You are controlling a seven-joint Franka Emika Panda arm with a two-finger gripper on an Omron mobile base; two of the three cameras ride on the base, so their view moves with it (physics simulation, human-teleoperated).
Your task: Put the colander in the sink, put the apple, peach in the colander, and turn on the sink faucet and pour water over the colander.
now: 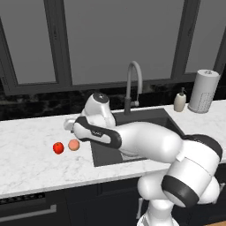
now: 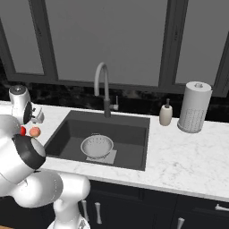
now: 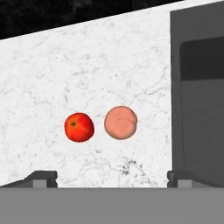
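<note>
1 apple [image 3: 79, 127] and 1 peach [image 3: 120, 122] on the counter [image 3: 87, 74], 1 colander [image 2: 97, 146] in the sink [image 2: 129, 129], end effector [image 3: 112, 178] open.

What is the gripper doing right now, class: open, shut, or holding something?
Gripper: open and empty, hanging above the apple and peach on the counter.
</note>
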